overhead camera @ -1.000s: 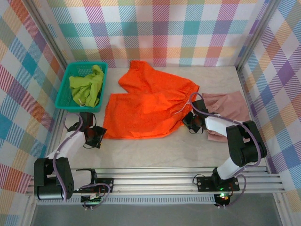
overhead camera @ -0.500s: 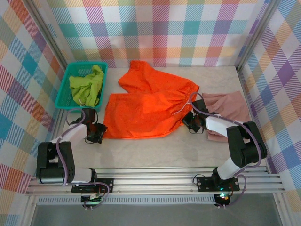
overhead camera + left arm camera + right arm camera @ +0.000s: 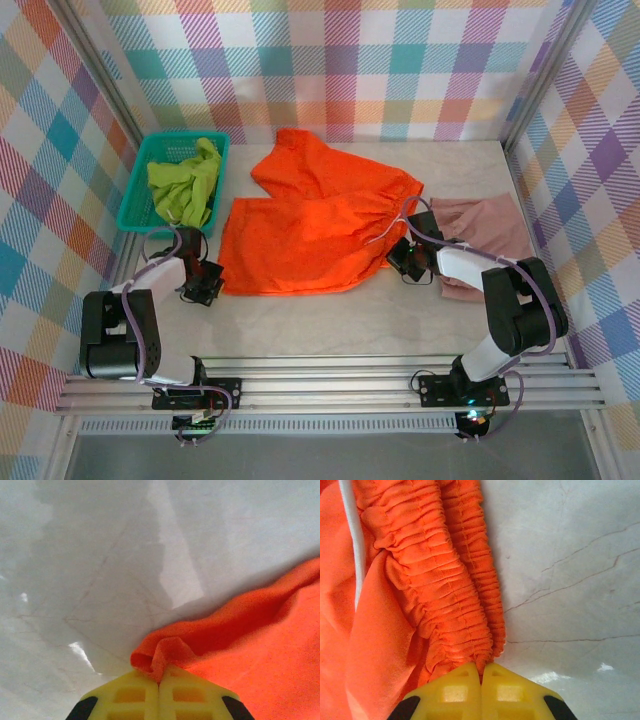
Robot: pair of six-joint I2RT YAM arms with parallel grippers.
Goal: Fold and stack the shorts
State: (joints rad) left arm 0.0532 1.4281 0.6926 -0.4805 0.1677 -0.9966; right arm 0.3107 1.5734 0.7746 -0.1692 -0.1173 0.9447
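**Top view.** Orange shorts: spread flat across the middle of the tabletop, gathered waist toward the right, legs toward the left. Pink shorts: flat at the right side, just beside the orange waist. Green shorts: bunched inside the teal basket at the far left, well apart from the other two. Left hand: low at the near left corner of the orange fabric, touching it. Right hand: low at the near end of the orange waist, between the orange and pink pieces.

**Left wrist view.** Left hand: yellow fingertips pressed together, clamps a small turned-up tip of the orange shorts. Rest of that fabric: runs off to the right, lying on the pale tabletop.

**Right wrist view.** Right hand: fingertips closed tight, pinches the end of the gathered elastic waist of the orange shorts. White drawstring: lies along the left side over the fabric. Bare veined tabletop: to the right of the waist.
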